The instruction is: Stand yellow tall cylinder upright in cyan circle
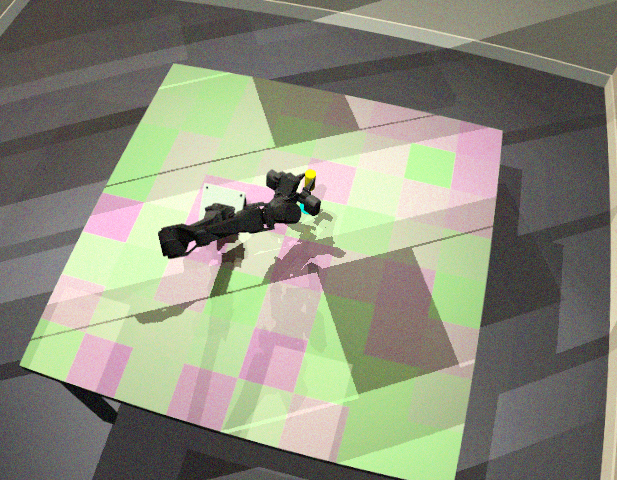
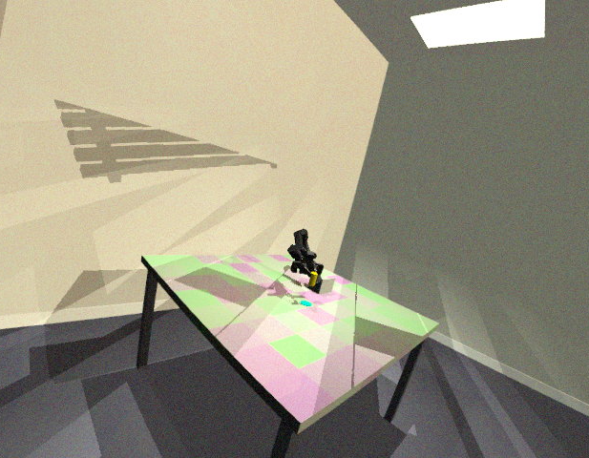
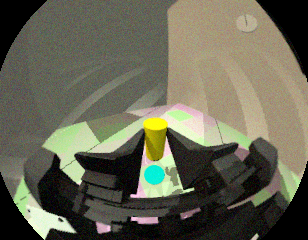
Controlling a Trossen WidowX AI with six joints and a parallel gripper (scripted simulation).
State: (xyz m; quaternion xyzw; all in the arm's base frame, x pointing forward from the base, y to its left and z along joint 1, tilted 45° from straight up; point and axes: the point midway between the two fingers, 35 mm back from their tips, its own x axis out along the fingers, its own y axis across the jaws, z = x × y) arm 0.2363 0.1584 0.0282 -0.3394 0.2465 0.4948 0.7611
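Note:
The yellow tall cylinder [image 1: 310, 179] [image 2: 314, 279] [image 3: 155, 141] is held off the table. In the exterior view it looks nearly upright, with a slight tilt. My gripper [image 3: 156, 131] is shut on it, with one finger on each side. The cyan circle [image 1: 302, 209] [image 2: 305, 303] [image 3: 154, 175] lies flat on the table. In the wrist view it shows just below the cylinder's lower end, between the fingers, with nothing on it. The arm partly hides it in the top view. The exact height of the cylinder above the table is hard to tell.
The tabletop [image 1: 380, 227] [image 2: 383, 315] has green and pink patches crossed by shadows. A white plate [image 1: 215, 196] [image 2: 329, 285] [image 3: 41, 220] is at the arm's base. The black arm [image 1: 246, 220] [image 2: 301, 241] reaches out above the table. Walls stand beyond.

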